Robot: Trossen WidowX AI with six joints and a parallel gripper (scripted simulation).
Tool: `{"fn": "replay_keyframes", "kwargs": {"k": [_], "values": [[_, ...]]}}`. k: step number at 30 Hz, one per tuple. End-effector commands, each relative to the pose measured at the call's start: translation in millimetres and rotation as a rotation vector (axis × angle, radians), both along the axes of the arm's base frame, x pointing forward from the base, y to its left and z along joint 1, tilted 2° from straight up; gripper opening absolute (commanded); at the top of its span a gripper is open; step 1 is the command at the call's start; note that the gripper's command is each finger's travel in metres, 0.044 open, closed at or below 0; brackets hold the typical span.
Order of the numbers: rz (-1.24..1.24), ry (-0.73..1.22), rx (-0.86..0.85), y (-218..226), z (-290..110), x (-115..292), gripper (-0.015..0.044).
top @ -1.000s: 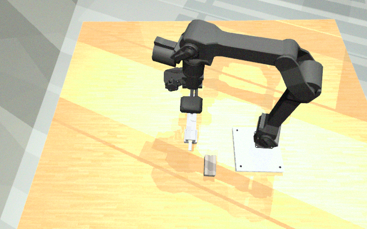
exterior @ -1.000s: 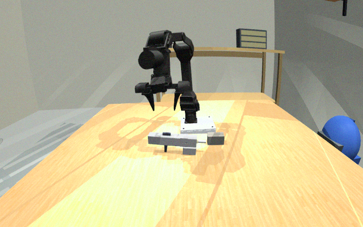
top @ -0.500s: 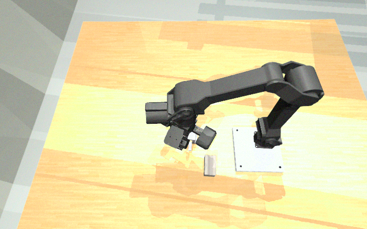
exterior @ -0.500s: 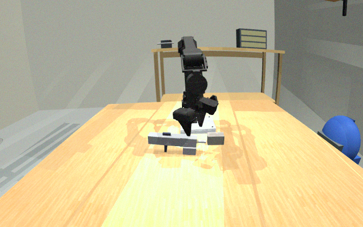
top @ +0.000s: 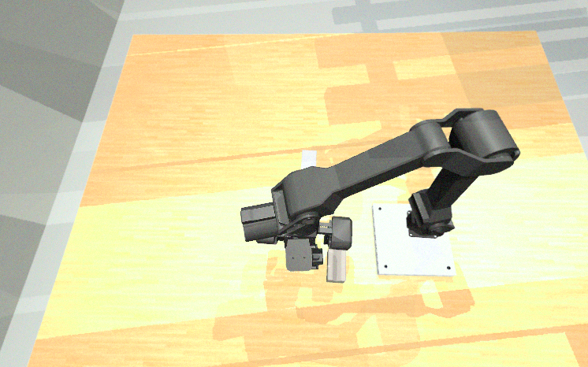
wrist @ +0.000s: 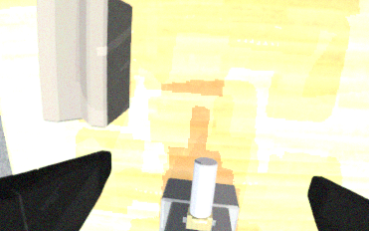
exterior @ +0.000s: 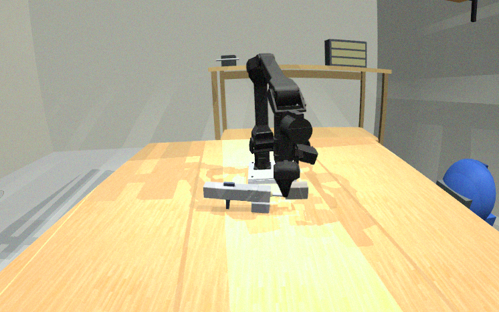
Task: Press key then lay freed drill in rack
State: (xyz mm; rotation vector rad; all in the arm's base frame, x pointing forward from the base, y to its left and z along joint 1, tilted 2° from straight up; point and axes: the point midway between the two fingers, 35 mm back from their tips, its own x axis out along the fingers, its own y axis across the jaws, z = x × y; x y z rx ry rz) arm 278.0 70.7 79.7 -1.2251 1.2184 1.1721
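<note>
The grey housing [top: 308,158] [exterior: 237,191] lies mostly under the arm in the top view. Its dark key [exterior: 229,183] sits low in its top, and a dark pin shows below the housing. The white drill [wrist: 204,189] sticks out of a brass collar [wrist: 199,222] at the housing's end. My gripper [exterior: 285,193] [wrist: 210,174] is open and empty, with its fingers wide apart on either side of the drill and touching nothing that I can see. The grooved grey rack [top: 336,268] [exterior: 301,190] [wrist: 59,60] stands beyond the drill's free end, off to one side, and is empty.
The arm's white base plate [top: 396,255] [exterior: 257,176] lies close beside the rack. The wooden table [top: 173,113] [exterior: 166,232] carries everything. A second table [exterior: 297,69] with a drawer box [exterior: 347,53] stands behind, and a blue rounded object [exterior: 470,189] is off the table's side.
</note>
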Motion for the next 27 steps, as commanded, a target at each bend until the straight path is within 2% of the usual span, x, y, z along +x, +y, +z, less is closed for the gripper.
{"fn": "replay_keyframes", "kwargs": {"k": [1,27], "values": [[0.013,0.004,0.0,1,-2,-1,0.044],[0.013,0.004,-0.001,-9,-34,0,0.044]]}}
